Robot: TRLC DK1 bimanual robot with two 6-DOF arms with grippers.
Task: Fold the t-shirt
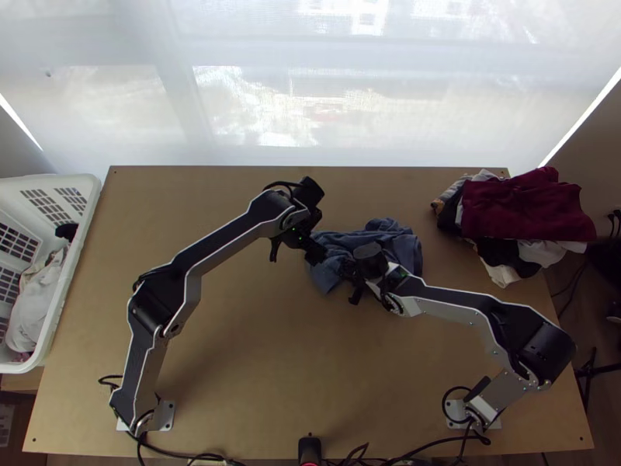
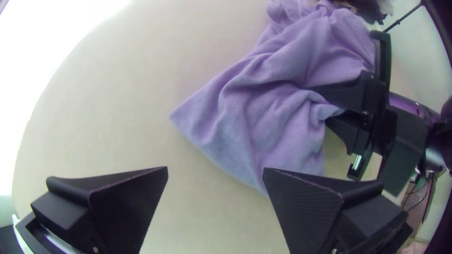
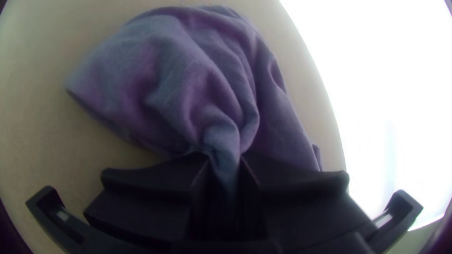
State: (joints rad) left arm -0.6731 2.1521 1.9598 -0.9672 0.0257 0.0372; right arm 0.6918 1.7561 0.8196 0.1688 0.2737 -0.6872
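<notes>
My right gripper (image 1: 353, 283) pinched a gather of the bunched t-shirt (image 1: 402, 247), while my left gripper (image 1: 295, 250) stood open by its nine-o'clock side.

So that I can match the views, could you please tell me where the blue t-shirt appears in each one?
Top view: the t-shirt lies bunched just right of centre.
Left wrist view: the t-shirt lies beyond the open left hand.
Right wrist view: the t-shirt lies ahead of the right hand.
Shared landmark: the right hand, gripping a gathered fold.
</notes>
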